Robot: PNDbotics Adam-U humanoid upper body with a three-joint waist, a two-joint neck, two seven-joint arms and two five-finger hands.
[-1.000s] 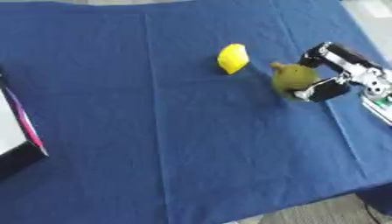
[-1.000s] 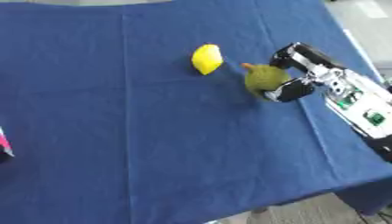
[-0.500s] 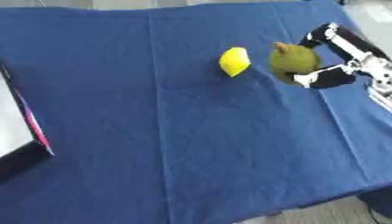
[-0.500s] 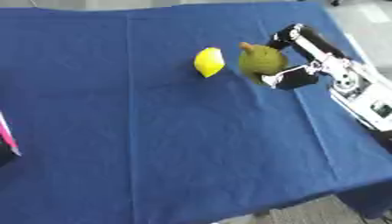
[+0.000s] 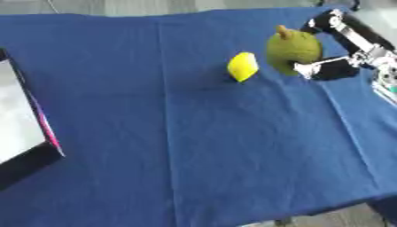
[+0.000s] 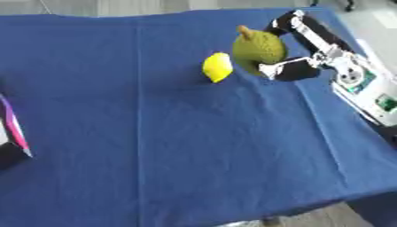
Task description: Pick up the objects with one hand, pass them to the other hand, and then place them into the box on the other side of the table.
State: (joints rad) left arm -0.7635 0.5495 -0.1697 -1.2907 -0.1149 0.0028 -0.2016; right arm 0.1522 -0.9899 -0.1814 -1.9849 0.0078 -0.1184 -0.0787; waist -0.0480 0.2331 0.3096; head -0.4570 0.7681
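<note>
While right robot hand point(image 6: 298, 53) grips green stemmed fruit point(image 6: 258, 48) above tabletop point(image 6: 178, 146), stem up-left, box point(image 5: 19, 128) sits far left; lemon point(image 6: 218, 67) just beside; left robot hand unseen.

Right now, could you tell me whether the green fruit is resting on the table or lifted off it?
Lifted, it seems. The right robot hand is curled round the green fruit, whose shadow falls on the blue cloth beside the lemon.

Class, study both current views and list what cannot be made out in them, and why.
- Box: cut by the left eye view's left edge; its left part is out of view.
- Left hand: in neither view.
- Green fruit: its lower right part is hidden by the right hand curled round it.
- Lemon: blurred; its surface detail is unreadable.
</note>
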